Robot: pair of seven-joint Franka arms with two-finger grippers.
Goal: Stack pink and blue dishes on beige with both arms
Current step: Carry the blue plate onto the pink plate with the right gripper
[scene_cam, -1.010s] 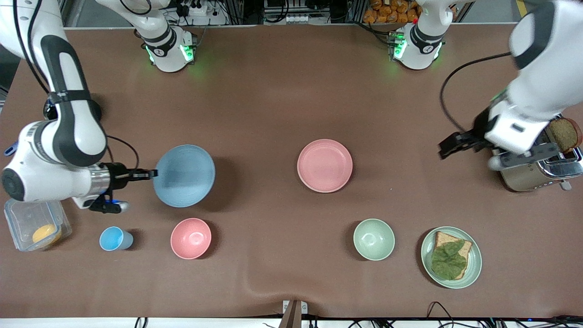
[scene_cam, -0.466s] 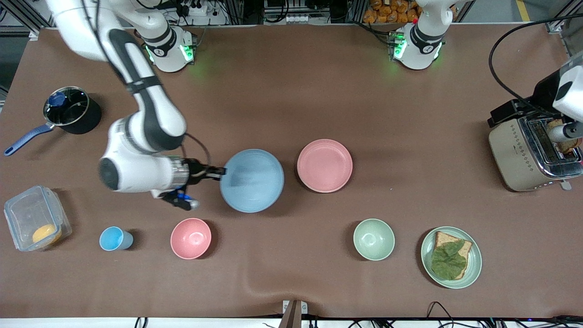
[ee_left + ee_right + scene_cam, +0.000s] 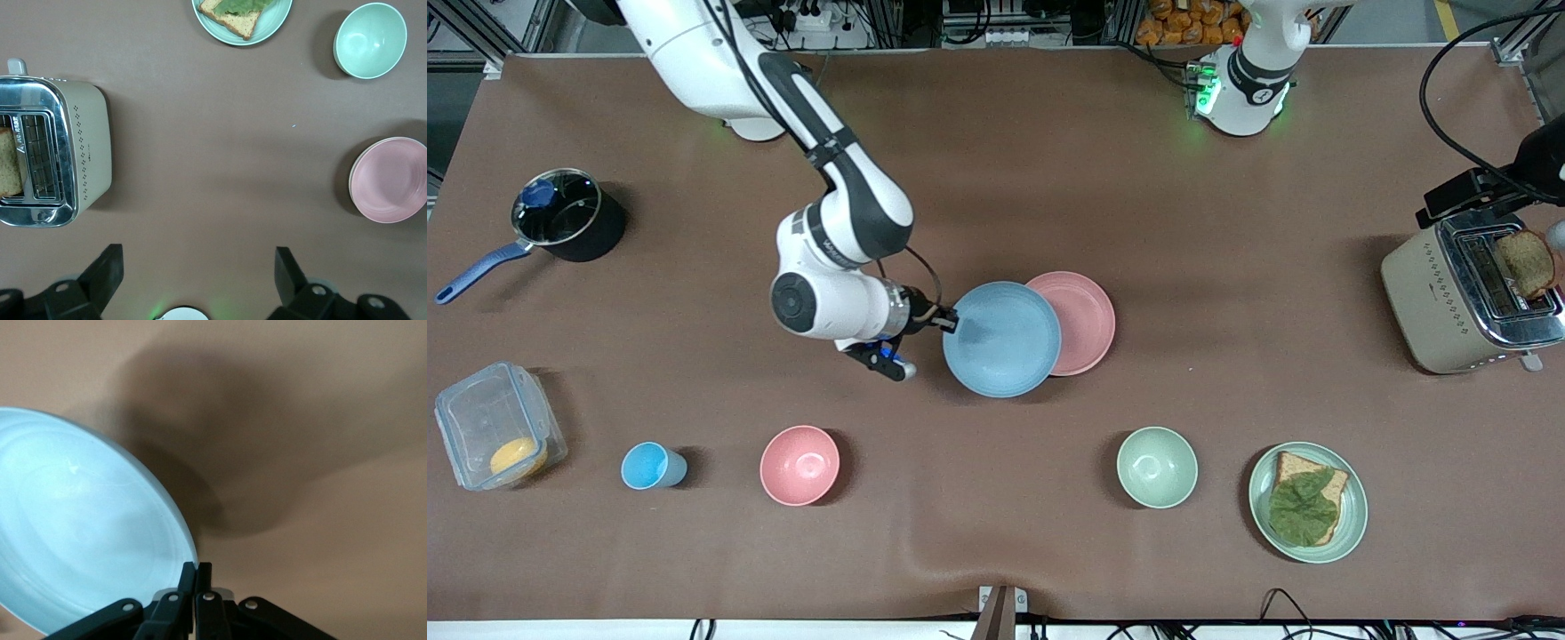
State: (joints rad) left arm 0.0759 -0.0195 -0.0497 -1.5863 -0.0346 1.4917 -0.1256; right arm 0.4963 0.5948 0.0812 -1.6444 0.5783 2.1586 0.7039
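Right hand point(image 3: 951, 320) gripping blue plate point(image 3: 1003, 340)

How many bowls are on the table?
2: the pink bowl toward the right arm's end, beside the blue cup; the green bowl beside the sandwich plate.

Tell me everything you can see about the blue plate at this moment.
The blue plate is round, flat and light blue, with a matte surface and a shallow raised rim. The right hand is shut on its rim at the edge toward the right arm's end of the table, and holds it in the air, roughly level. It hangs partly over the pink plate and hides that plate's nearer edge; its shadow falls on the brown table. Nothing lies on it.
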